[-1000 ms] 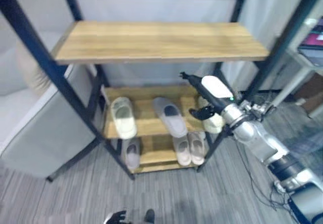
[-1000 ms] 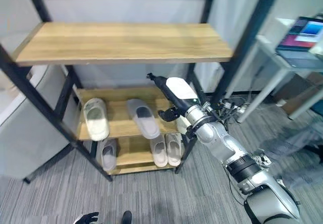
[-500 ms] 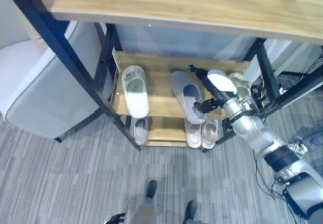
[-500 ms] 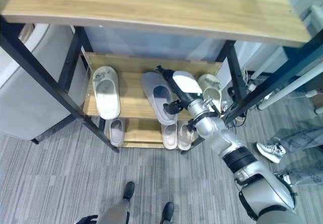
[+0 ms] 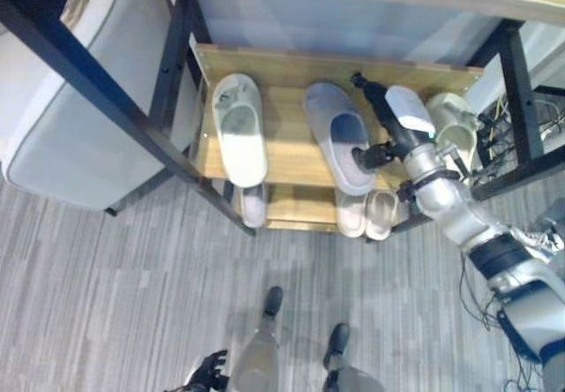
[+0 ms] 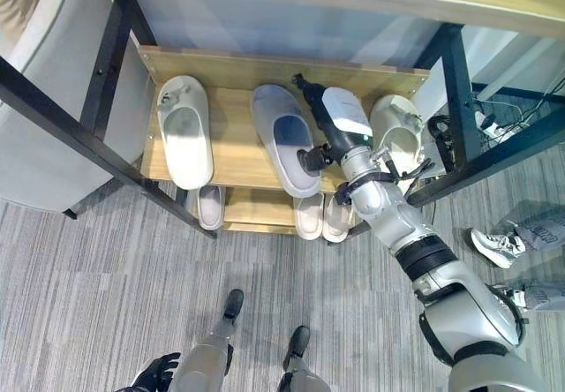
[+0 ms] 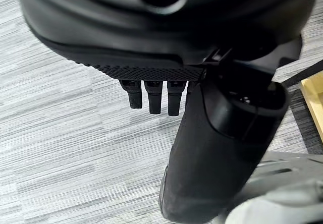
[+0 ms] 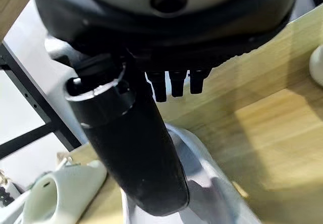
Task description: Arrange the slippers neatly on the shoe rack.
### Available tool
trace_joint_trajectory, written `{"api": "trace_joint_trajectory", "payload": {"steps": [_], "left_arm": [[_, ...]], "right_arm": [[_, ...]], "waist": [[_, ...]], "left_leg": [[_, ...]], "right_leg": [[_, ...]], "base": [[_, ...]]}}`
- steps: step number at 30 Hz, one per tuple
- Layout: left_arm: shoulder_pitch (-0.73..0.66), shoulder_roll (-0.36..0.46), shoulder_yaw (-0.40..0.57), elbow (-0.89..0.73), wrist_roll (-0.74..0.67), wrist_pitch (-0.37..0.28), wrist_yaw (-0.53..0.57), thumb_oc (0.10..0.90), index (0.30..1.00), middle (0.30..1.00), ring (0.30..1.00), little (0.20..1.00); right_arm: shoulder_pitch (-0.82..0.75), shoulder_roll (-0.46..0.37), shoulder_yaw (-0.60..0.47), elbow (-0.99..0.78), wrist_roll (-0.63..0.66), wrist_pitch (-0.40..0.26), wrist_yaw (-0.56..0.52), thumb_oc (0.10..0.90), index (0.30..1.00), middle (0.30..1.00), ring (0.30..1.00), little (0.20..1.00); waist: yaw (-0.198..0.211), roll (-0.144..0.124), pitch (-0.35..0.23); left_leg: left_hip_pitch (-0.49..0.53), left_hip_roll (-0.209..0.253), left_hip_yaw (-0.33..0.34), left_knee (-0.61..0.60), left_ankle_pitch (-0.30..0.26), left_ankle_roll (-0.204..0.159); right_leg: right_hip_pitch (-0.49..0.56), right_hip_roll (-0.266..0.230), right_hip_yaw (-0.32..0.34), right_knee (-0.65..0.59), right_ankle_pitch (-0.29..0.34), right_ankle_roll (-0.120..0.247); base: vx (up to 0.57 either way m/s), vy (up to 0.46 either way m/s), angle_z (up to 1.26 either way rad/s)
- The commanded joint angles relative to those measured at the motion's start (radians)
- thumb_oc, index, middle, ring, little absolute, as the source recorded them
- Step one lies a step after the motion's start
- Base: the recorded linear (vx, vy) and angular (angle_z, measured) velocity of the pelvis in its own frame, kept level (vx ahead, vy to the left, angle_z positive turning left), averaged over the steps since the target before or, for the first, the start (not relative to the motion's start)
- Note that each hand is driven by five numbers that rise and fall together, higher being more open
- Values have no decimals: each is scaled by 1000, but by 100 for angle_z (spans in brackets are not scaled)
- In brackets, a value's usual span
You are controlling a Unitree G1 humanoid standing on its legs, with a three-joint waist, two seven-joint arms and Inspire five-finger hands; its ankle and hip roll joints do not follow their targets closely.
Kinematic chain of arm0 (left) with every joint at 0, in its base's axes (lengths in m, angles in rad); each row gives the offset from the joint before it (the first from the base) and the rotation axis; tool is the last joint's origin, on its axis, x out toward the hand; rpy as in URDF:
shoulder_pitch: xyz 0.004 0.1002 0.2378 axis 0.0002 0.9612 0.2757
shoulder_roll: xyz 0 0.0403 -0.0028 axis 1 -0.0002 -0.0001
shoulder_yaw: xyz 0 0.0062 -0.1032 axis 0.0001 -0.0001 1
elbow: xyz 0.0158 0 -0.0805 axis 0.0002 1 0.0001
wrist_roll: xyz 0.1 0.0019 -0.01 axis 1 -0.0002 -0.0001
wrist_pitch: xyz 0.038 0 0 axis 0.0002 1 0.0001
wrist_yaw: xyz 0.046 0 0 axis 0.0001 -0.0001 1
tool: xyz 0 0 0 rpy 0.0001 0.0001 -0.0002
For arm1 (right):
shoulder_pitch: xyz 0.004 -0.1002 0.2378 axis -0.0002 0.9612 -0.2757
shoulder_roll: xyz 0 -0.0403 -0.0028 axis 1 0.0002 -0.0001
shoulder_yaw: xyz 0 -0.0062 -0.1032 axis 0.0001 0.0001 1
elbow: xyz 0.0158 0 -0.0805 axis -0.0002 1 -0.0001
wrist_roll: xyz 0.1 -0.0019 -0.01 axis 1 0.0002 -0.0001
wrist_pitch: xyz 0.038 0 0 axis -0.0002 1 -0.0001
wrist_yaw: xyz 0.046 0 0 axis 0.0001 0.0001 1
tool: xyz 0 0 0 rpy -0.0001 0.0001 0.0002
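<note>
A shoe rack (image 6: 124, 149) holds three slippers on its middle shelf — a white slipper (image 6: 184, 130) at the left, a grey slipper (image 6: 287, 139) in the centre, a cream slipper (image 6: 395, 131) at the right. More pairs sit on the lowest shelf (image 6: 260, 211). The right hand (image 6: 335, 127) reaches in beside the grey slipper, fingers straight, thumb over its opening, gripping nothing. The left hand (image 7: 166, 47) hangs over the floor — fingers relaxed, empty.

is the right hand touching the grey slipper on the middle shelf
Not touching yet. In the right eye view the right hand has its thumb over the grey slipper's opening, with the fingers straight beside it; the right wrist view agrees.
</note>
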Motion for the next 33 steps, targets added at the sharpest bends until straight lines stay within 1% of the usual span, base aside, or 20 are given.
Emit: {"api": "trace_joint_trajectory", "payload": {"steps": [1, 2, 3, 4, 5, 6, 9, 11, 14, 15, 16, 18, 21, 23, 26, 27, 28, 30, 32, 33], "left_arm": [[-5, 3, -57, 61, -22, -2, 27, 800, 900, 900, 900, 900], [-8, 7, -59, 58, -26, -3, 29, 800, 900, 900, 900, 900], [-8, 7, -59, 58, -26, -3, 29, 800, 900, 900, 900, 900], [-10, 9, -67, 55, -31, -7, 33, 800, 900, 900, 900, 900], [-10, 10, -67, 55, -31, -7, 33, 800, 900, 900, 900, 900], [-11, 12, -69, 52, -34, -7, 34, 800, 900, 900, 900, 900], [-10, 14, -69, 49, -40, -8, 37, 800, 900, 900, 900, 900], [-8, 15, -69, 48, -41, -9, 38, 800, 900, 900, 900, 900], [-10, 10, -64, 49, -43, -6, 42, 800, 900, 900, 900, 900], [-11, 5, -57, 52, -42, -2, 43, 800, 900, 900, 900, 900], [-13, -7, -41, 56, -32, 7, 49, 800, 900, 900, 900, 900], [-9, -14, -26, 54, -17, 13, 56, 800, 900, 900, 900, 900], [0, -17, -6, 44, -4, 18, 59, 800, 900, 900, 900, 900], [8, -12, 12, 36, 8, 23, 59, 800, 900, 900, 900, 900], [27, 0, 40, 17, 13, 17, 56, 800, 900, 900, 900, 900], [39, 13, 64, -5, -8, 10, 49, 800, 900, 900, 900, 900], [47, 20, 75, -11, -17, 6, 47, 800, 900, 900, 900, 900], [71, 44, 102, -20, -35, -5, 41, 800, 900, 900, 900, 900], [76, 62, 128, -38, -80, -20, 31, 800, 900, 900, 900, 900], [75, 76, 146, -47, -106, -25, 30, 800, 900, 900, 900, 900]], "right_arm": [[-126, -30, -47, -7, 50, -68, -94, 800, 900, 900, 900, 900], [-135, -23, -53, 18, 71, -71, -102, 751, 827, 827, 827, 827], [-135, -23, -53, 18, 71, -71, -102, 751, 827, 827, 827, 827], [-130, -2, -74, 36, 132, -83, -99, 563, 545, 545, 545, 545], [-130, -2, -74, 37, 133, -83, -98, 547, 521, 521, 521, 521], [-125, 12, -83, 55, 189, -91, -86, 400, 300, 300, 300, 300], [-105, 34, -100, 74, 254, -104, -73, 400, 300, 300, 300, 300], [-96, 40, -109, 73, 267, -107, -73, 400, 300, 300, 300, 300], [-47, 76, -149, 65, 312, -117, -77, 400, 300, 300, 300, 300], [1, 94, -183, 34, 334, -123, -81, 400, 300, 300, 300, 300], [115, 136, -256, -90, 350, -147, -98, 400, 300, 300, 300, 300], [210, 163, -303, -241, 325, -165, -100, 400, 300, 300, 300, 300], [340, 198, -347, -409, 279, -177, -88, 400, 300, 300, 300, 300], [438, 205, -364, -536, 253, -180, -57, 400, 300, 300, 300, 300], [581, 207, -352, -643, 240, -185, 13, 400, 300, 300, 300, 300], [655, 208, -319, -666, 241, -182, 63, 400, 300, 300, 300, 300], [674, 203, -309, -670, 234, -180, 75, 400, 300, 300, 300, 300], [708, 198, -288, -691, 231, -185, 101, 400, 300, 300, 300, 300], [721, 185, -277, -692, 234, -202, 103, 400, 300, 300, 300, 300], [721, 180, -269, -678, 228, -201, 100, 400, 300, 300, 300, 300]], "waist": [[27, -5, -45], [30, -3, -42], [30, -3, -42], [32, 2, -39], [32, 1, -39], [33, 4, -37], [33, 6, -33], [32, 6, -31], [26, 10, -26], [19, 12, -24], [1, 17, -22], [-14, 21, -22], [-33, 22, -32], [-49, 19, -40], [-75, 23, -57], [-85, 34, -66], [-86, 38, -67], [-82, 48, -55], [-68, 59, -41], [-57, 66, -33]], "left_leg": [[25, 33, 50, 1, -77, -28], [21, 31, 49, 3, -77, -29], [21, 31, 48, 3, -77, -29], [17, 27, 47, 4, -77, -30], [17, 27, 47, 4, -77, -30], [15, 26, 45, 6, -77, -31], [14, 25, 43, 12, -80, -31], [14, 25, 42, 16, -82, -31], [12, 23, 43, 27, -89, -29], [14, 23, 43, 32, -93, -28], [21, 24, 47, 40, -102, -25], [32, 25, 51, 48, -112, -23], [52, 28, 59, 60, -128, -19], [67, 30, 63, 79, -144, -16], [97, 36, 65, 97, -158, -13], [120, 46, 59, 108, -162, -10], [126, 47, 51, 114, -162, -11], [136, 55, 29, 125, -154, -22], [115, 61, 4, 132, -115, -55], [96, 63, -20, 122, -79, -76]], "right_leg": [[38, -58, 17, -1, -44, 78], [38, -60, 13, -1, -45, 78], [38, -60, 12, -1, -45, 79], [37, -62, 9, -1, -43, 79], [37, -62, 8, -1, -43, 79], [38, -63, 5, -1, -42, 79], [42, -65, -1, -1, -42, 79], [44, -66, -3, -1, -42, 79], [48, -67, -4, 0, -43, 78], [51, -68, -4, 1, -45, 79], [58, -71, -2, 6, -48, 79], [64, -72, 1, 13, -55, 78], [77, -74, 6, 24, -63, 77], [91, -75, 10, 40, -79, 75], [111, -74, 19, 77, -109, 71], [117, -69, 21, 131, -140, 64], [121, -67, 20, 148, -153, 61], [137, -58, 1, 172, -185, 49], [152, -49, -40, 167, -203, 36], [161, -43, -71, 162, -213, 29]], "base": [[40, -10, 8], [19, -3, 4], [32, 1, 6], [13, 4, 8], [24, -4, 7], [14, -11, 5], [6, -5, 1], [0, 0, 0], [0, 0, 0], [0, 0, 0], [-25, -7, 5], [-23, -17, 13], [-19, -42, -4], [-31, -64, -11], [-13, -95, -14], [-39, -141, -6], [-60, -165, 0], [-95, -163, 3], [-178, -180, 26], [-217, -173, 74]]}}
